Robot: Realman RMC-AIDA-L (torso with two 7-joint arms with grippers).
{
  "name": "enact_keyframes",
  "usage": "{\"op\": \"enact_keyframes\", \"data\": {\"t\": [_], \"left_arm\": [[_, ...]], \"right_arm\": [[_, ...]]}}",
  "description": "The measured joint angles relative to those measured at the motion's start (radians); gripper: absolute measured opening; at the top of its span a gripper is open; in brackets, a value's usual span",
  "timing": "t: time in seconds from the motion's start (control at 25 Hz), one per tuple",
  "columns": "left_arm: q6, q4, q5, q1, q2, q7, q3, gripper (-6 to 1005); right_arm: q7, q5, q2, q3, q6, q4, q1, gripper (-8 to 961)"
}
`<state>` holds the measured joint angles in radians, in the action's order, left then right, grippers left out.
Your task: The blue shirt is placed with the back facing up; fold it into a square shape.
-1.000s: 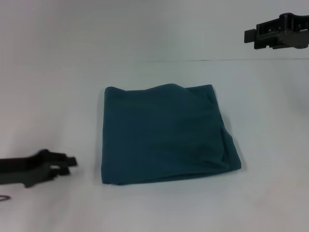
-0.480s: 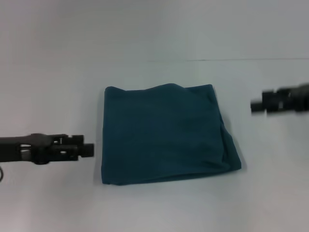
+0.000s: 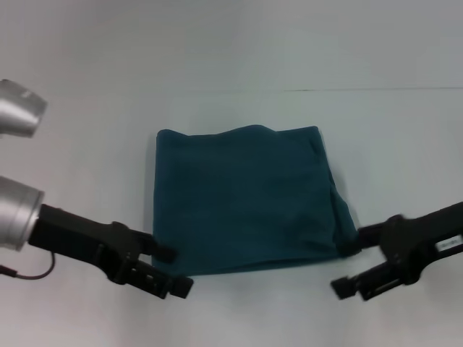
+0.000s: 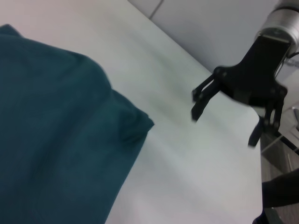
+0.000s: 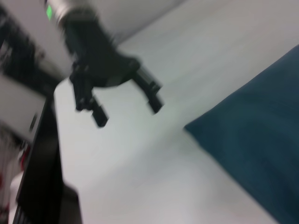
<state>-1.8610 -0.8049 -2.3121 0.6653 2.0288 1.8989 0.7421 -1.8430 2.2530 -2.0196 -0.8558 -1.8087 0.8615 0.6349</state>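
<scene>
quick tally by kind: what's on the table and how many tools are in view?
Blue shirt, folded into a rough square on the table: 1
Tools, both open at the shirt's near corners, left tool and right tool: 2
Total: 3

Even, soft light; right wrist view motion-blurred

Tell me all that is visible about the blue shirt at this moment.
The blue shirt is plain dark teal, of soft matte fabric, without print. It lies flat on the white table, folded into a rough square with stacked layers at its near right corner. The open left gripper and open right gripper flank its near corners; actual contact is unclear.
</scene>
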Motion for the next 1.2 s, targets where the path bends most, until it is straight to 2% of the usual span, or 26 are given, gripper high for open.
{"op": "enact_keyframes", "data": {"t": [0.2, 0.28, 0.44, 0.8, 1.2], "left_arm": [[0.029, 0.005, 0.0, 0.013, 0.016, -0.003, 0.014, 951], [0.048, 0.006, 0.005, 0.013, 0.028, -0.008, 0.007, 951], [0.071, 0.006, 0.008, 0.014, 0.04, -0.013, 0.007, 951], [0.113, -0.004, 0.017, 0.025, 0.071, -0.095, 0.016, 952], [0.103, -0.017, 0.011, 0.024, 0.075, -0.155, 0.043, 952]], "right_arm": [[-0.007, 0.044, -0.035, -0.006, 0.034, -0.003, 0.051, 944], [-0.002, 0.038, -0.045, -0.007, 0.051, -0.003, 0.055, 944], [0.009, 0.037, -0.059, -0.011, 0.078, -0.003, 0.056, 944], [0.018, 0.034, -0.061, -0.002, 0.081, -0.002, 0.054, 944], [0.01, 0.033, -0.052, 0.002, 0.084, 0.0, 0.058, 944]]}}
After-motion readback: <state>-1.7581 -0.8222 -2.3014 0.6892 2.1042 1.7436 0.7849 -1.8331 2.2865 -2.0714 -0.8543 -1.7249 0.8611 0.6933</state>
